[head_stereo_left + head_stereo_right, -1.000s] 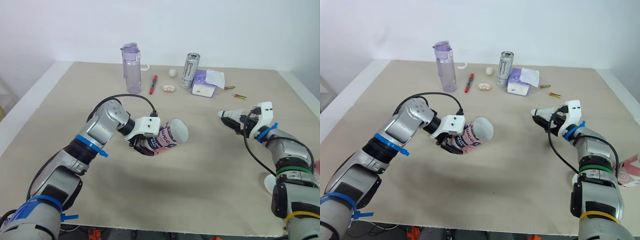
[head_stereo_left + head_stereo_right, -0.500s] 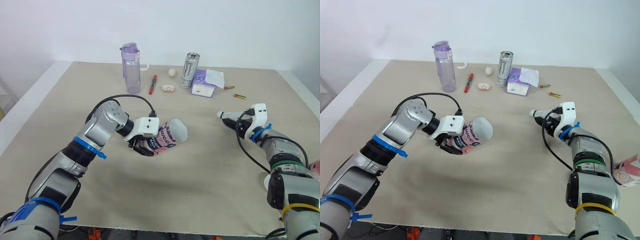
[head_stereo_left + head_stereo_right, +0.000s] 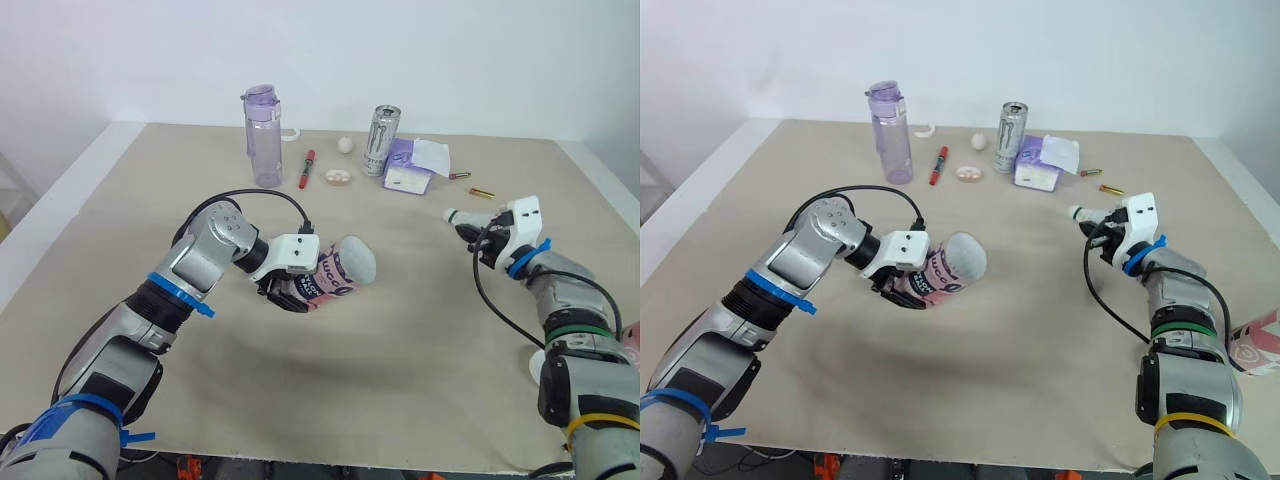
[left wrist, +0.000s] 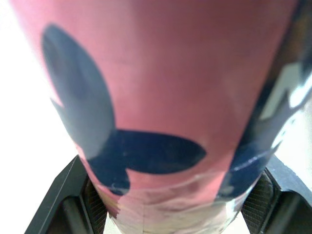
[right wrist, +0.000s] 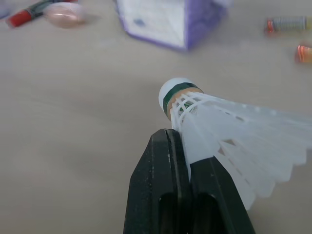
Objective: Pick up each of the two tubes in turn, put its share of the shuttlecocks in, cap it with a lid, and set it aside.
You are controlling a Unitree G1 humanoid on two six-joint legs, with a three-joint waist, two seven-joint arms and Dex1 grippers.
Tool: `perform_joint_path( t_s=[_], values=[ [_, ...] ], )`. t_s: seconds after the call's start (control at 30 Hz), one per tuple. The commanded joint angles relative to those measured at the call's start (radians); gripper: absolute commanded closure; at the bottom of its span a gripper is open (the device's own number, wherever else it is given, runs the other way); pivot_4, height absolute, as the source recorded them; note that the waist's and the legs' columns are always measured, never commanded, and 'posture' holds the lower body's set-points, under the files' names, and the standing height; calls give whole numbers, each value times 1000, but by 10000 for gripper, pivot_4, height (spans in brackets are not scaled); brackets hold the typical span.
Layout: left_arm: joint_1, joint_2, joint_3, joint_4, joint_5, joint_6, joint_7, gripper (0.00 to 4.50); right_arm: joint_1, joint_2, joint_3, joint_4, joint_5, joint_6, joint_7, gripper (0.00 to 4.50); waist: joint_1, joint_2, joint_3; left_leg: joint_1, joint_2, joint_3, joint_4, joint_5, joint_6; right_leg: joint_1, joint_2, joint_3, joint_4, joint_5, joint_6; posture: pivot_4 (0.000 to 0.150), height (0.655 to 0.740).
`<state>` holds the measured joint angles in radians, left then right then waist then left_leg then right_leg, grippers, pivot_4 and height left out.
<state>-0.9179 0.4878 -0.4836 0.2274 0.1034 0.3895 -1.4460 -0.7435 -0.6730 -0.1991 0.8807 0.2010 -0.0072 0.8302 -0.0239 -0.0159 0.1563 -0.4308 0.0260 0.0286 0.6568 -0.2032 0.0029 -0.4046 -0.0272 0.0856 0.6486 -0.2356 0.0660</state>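
Note:
My left gripper [image 3: 288, 290] is shut on a pink tube [image 3: 338, 270] with dark lettering, held above the table's middle, its open mouth turned to the right. The tube's pink wall [image 4: 156, 97] sits between the two fingers in the left wrist view. My right gripper [image 3: 480, 238] is shut on a white shuttlecock [image 3: 462, 220], pinching its feather skirt [image 5: 229, 131], with the green-banded cork tip pointing away from the fingers. It hangs just above the table on the right. A second pink tube [image 3: 1255, 345] lies at the far right edge, partly cut off.
Along the back stand a purple bottle [image 3: 262, 135], an energy drink can [image 3: 380, 140] and a purple tissue pack [image 3: 412, 168]. A red marker [image 3: 306, 168], a white ball [image 3: 345, 144] and small batteries [image 3: 481, 192] lie nearby. A white disc [image 3: 535, 364] lies by my right forearm.
My right gripper has shut on the shuttlecock and moved it a little up and to the right. The left arm and its tube have stayed still.

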Motion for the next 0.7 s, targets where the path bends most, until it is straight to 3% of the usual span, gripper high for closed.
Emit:
perform_joint_path(
  t_s=[0.03, 0.17, 0.3, 0.7],
  values=[
    [7, 1, -23, 18, 6, -6, -1, 14364, 183, -102, -6, -635, 52, 86, 64, 44101, 3, 6, 1, -1, 0, -1, 0, 0, 0, -1, 0, 0, 1, -2, 0, 1500, 7400],
    [4, 1, -21, 29, 1, -12, -6, 14364, 324, -255, -7, -1105, 107, 191, 169, 44101, 3, 8, 1, -2, -1, -2, 0, 0, 0, -2, 1, 0, 2, -6, 6, 1500, 7400],
    [-1, -5, -22, 42, 1, -21, -9, 14364, 297, -338, 37, -1333, 134, 240, 215, 44101, 2, 7, 2, 1, 1, -1, 0, 0, 0, 0, 2, 1, 2, -7, 2, 1500, 7400],
    [-27, -33, -18, 74, 3, -33, -4, 14364, 254, -355, 220, -1371, 2, 129, 277, 44101, 7, 5, 2, -5, 0, -1, 6, 0, 0, -3, 0, 1, 1, -7, 2, 1500, 7400]
  ],
)
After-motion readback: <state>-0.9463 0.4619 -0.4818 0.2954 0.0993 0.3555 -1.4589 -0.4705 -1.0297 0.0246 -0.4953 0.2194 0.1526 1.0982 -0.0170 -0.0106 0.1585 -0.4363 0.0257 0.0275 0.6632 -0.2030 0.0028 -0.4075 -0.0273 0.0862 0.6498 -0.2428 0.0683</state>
